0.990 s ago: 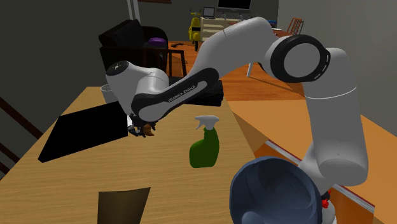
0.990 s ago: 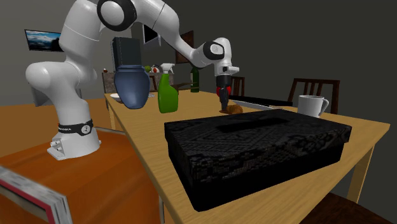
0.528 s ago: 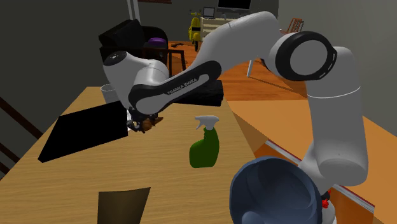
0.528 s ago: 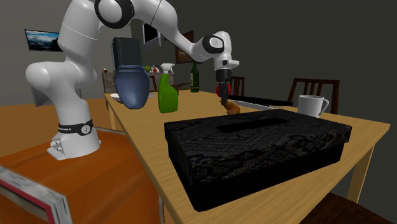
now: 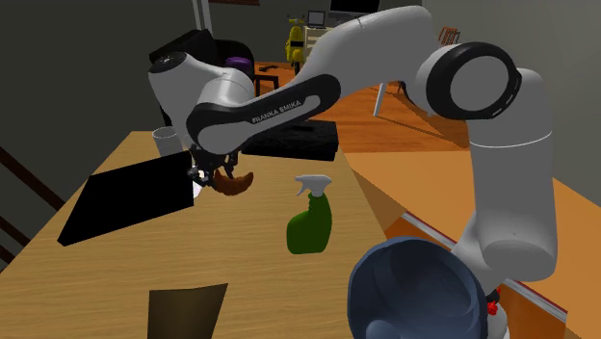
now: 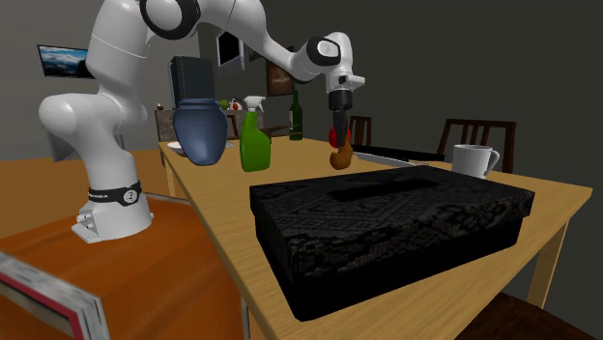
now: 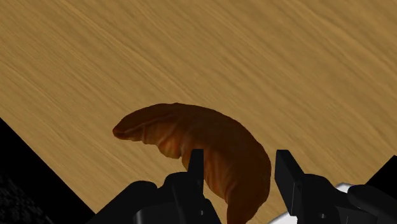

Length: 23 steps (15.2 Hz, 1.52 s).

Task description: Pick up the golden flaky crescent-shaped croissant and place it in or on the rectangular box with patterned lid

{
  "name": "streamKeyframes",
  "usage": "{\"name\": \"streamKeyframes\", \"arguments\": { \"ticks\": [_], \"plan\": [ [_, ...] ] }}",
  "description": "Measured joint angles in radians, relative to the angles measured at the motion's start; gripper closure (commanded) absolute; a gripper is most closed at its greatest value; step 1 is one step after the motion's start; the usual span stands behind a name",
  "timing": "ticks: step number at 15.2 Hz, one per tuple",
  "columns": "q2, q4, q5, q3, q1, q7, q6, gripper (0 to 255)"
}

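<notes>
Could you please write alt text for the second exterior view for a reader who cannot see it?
A white robot arm holds a brown croissant in its black gripper, clear of a wooden table, behind a black box with a patterned lid. A green spray bottle and a blue vase stand near its base, and a white mug stands beyond the box.

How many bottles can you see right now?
2. A green spray bottle stands beside the blue vase; a dark bottle stands farther back, to its right in the second exterior view. More may be hidden behind the arm.
</notes>
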Motion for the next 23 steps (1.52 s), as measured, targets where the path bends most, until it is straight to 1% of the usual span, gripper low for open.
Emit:
{"name": "streamKeyframes", "arguments": {
  "ticks": [6,14,18,19,23],
  "plan": [
    [-0.021,0.046,0.016,0.008,0.004,-0.021,-0.062,255],
    [-0.034,0.134,0.03,0.014,0.013,-0.053,-0.155,255],
    [-0.029,0.195,0.031,0.014,0.023,-0.069,-0.207,255],
    [-0.031,0.197,0.033,0.013,0.016,-0.08,-0.209,255],
    [-0.085,0.128,0.055,0.001,-0.059,-0.146,-0.168,255]
  ]
}}
